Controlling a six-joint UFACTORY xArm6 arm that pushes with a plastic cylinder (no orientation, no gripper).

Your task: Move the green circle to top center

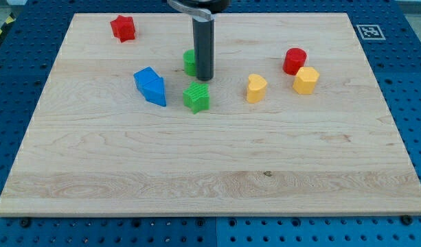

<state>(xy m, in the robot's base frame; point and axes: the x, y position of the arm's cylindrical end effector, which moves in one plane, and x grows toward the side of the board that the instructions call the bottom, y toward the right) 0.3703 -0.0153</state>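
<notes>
The green circle sits a little left of the board's centre line in the upper half, partly hidden behind the dark rod. My tip rests on the board touching or almost touching the circle's right and lower side. A green star lies just below my tip, apart from it.
A blue block of two joined pieces lies left of the green star. A red star is at the top left. A yellow heart, a red cylinder and a yellow hexagon lie to the right. The wooden board sits on a blue pegboard.
</notes>
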